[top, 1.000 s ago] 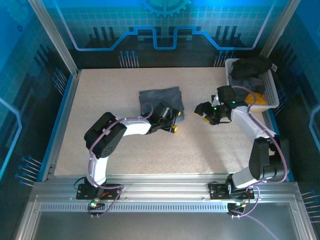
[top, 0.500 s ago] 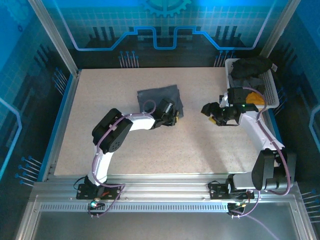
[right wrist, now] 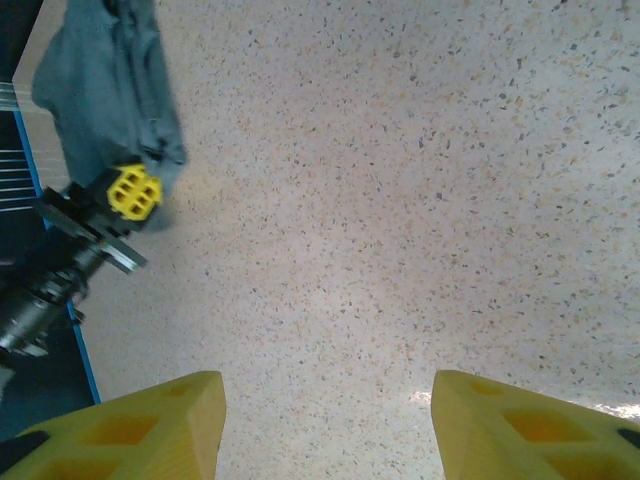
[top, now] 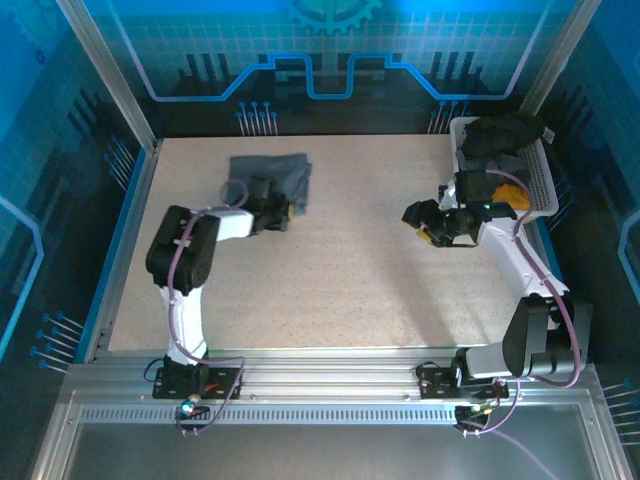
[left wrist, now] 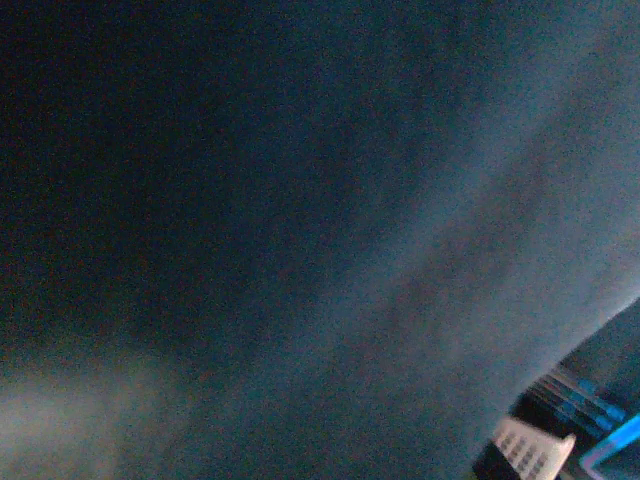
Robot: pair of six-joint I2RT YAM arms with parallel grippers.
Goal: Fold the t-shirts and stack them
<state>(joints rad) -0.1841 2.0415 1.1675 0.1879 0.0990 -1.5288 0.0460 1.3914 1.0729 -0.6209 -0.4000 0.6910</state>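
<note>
With our left gripper [top: 284, 210] pinching the grey shirt [top: 268, 172] well left of the basket [top: 548, 185], we should drag low and flat, the spread right gripper [right wrist: 328, 410] beside the basket staying clear.

Table [top: 360, 270] open mid-way; grey t-shirt [top: 275, 168] left, basket [top: 545, 185] right.

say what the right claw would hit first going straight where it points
The right claw would probably meet bare table; the grey shirt lies off to the side.
</note>
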